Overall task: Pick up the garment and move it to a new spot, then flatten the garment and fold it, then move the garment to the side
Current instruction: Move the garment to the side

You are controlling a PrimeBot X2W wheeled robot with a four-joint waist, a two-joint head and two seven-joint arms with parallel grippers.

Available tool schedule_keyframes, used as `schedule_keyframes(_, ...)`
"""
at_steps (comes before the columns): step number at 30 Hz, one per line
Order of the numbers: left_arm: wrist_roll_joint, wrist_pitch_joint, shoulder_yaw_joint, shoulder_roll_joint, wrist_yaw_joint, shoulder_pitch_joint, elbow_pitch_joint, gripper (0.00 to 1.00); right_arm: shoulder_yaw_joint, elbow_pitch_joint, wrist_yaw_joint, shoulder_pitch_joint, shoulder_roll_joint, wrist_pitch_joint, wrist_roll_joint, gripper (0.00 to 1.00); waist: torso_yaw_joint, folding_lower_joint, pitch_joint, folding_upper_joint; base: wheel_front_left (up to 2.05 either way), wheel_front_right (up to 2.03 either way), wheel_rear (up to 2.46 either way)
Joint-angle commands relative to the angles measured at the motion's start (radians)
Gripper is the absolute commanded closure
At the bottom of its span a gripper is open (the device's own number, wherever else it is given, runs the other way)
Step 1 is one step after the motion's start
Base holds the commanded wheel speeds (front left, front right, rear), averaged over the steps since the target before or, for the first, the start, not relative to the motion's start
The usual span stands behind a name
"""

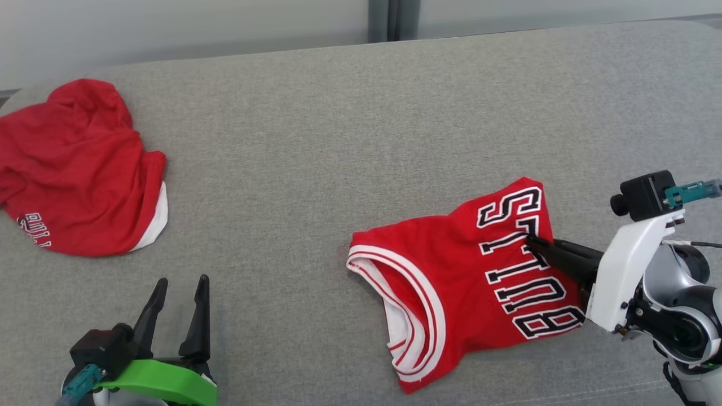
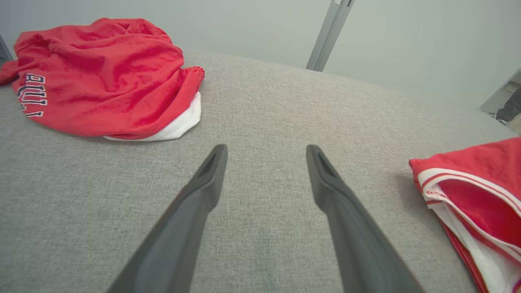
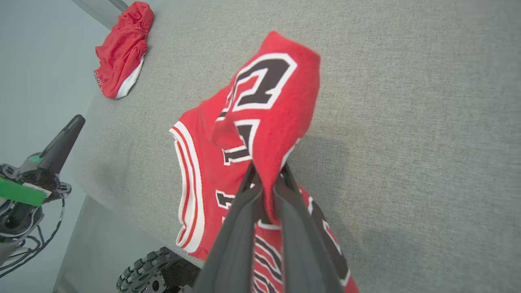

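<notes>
The garment (image 1: 451,270) is a red jersey with white-trimmed armholes and black-and-white lettering, lying rumpled on the grey surface at the right of the head view. My right gripper (image 1: 533,242) comes in from the right and is shut on a raised fold near the lettering. In the right wrist view the two fingers pinch that fold (image 3: 266,175) and the garment (image 3: 260,122) peaks upward above them. My left gripper (image 1: 179,287) stands open at the lower left, nothing between its fingers (image 2: 266,152), well apart from the garment's edge (image 2: 480,195).
A second red piece of clothing with a white hem (image 1: 73,175) lies bunched at the far left (image 2: 106,77). The grey padded surface (image 1: 338,141) spreads bare between the two. A wall with a grey post (image 1: 389,20) runs behind. The surface's near edge and a wheel (image 3: 146,272) show below.
</notes>
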Motion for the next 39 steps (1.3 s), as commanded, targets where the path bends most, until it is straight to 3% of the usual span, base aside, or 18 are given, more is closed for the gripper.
schedule_keyframes(1, 0.007, -0.003, 0.006, 0.007, 0.005, 0.010, -0.009, 0.00, -0.017, -0.007, 0.000, 0.016, -0.007, -0.004, 0.005, 1.00, -0.039, 0.0000, -0.008, 0.0000, 0.00, 0.00, 0.00)
schedule_keyframes(7, 0.017, -0.003, 0.015, 0.024, 0.007, 0.009, -0.032, 0.00, -0.058, 0.058, 0.000, 0.019, 0.010, -0.028, -0.017, 1.00, -0.125, 0.0000, 0.009, 0.0000, 0.00, 0.00, 0.00)
schedule_keyframes(19, 0.059, 0.047, -0.001, 0.080, 0.017, -0.078, -0.144, 0.00, -0.027, 0.340, 0.000, -0.233, 0.035, -0.216, -0.185, 1.00, -0.286, 0.0000, 0.161, 0.0000, 0.00, 0.00, 0.00)
schedule_keyframes(27, 0.093, 0.094, -0.020, 0.107, 0.020, -0.147, -0.220, 0.00, -0.096, 0.542, 0.000, -0.433, -0.017, -0.329, -0.301, 1.00, -0.275, 0.0000, 0.297, 0.0000, 0.00, 0.00, 0.00)
schedule_keyframes(39, 0.111, 0.120, 0.002, 0.153, 0.046, -0.162, -0.290, 0.00, -0.424, 0.849, 0.000, -0.636, -0.131, -0.505, -0.564, 1.00, -0.180, 0.0000, 0.420, 0.0000, 0.00, 0.00, 0.00)
